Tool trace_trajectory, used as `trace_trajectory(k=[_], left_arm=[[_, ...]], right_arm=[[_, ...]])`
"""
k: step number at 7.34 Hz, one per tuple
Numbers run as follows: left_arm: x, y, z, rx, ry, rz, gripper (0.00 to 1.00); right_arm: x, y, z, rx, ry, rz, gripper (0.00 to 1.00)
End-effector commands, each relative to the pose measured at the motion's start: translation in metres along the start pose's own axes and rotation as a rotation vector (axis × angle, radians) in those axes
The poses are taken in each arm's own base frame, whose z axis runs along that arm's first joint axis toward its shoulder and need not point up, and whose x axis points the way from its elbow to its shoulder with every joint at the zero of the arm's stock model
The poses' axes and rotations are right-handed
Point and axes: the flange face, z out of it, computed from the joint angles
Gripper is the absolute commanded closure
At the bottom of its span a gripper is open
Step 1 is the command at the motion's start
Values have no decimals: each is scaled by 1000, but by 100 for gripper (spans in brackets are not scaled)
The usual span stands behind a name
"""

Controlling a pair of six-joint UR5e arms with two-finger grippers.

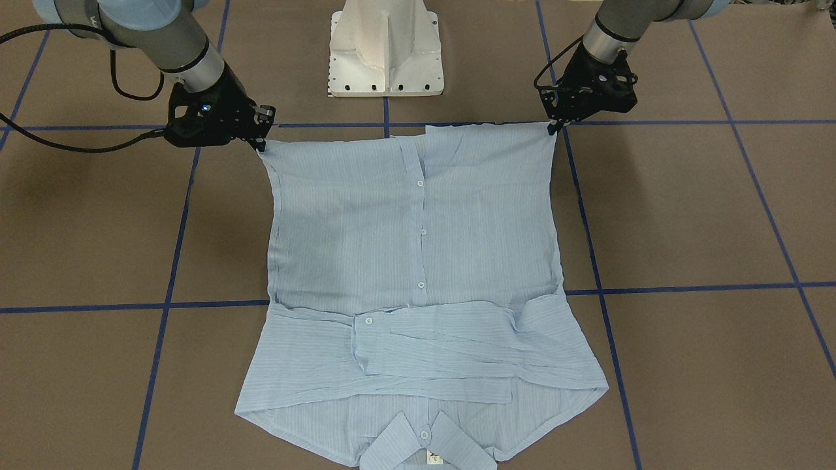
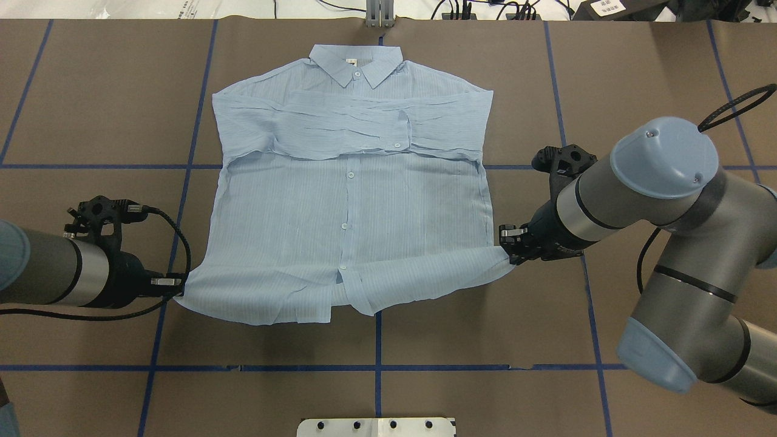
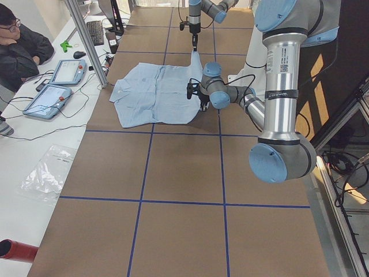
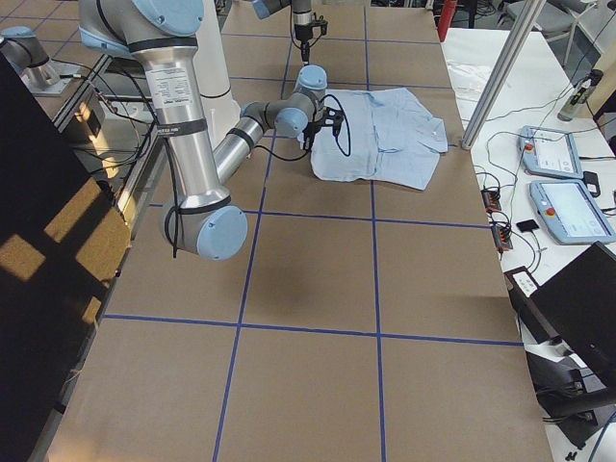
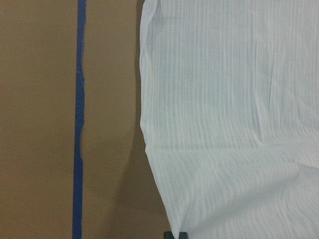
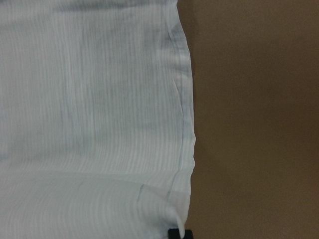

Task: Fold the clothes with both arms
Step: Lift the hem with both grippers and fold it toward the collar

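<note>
The light blue striped shirt lies flat on the brown table, collar at the far side and both sleeves folded across the chest. My left gripper is shut on the near left hem corner. My right gripper is shut on the near right hem corner. The hem stretches between them, slightly raised and wrinkled. In the front-facing view the left gripper and the right gripper pinch the shirt's top corners. Each wrist view shows cloth running into the fingertips at the bottom edge.
The white pedestal base stands just behind the hem. Blue tape lines grid the table. A seated person, two teach pendants and a metal post are beyond the collar side of the table.
</note>
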Motion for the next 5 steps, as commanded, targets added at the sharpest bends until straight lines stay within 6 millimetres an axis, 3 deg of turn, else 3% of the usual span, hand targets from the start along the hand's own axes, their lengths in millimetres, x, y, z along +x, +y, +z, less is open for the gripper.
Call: trace_trajectory(k=[1, 3, 5], left_arm=[[-3, -33, -22, 41, 40, -35, 100], [-6, -99, -39, 73, 81, -38, 100], [6, -162, -32, 135, 76, -71, 100]], right_arm=[[-10, -17, -22, 43, -34, 5, 100], [-14, -34, -34, 89, -72, 3, 100], [-14, -71, -48, 141, -76, 43, 100]])
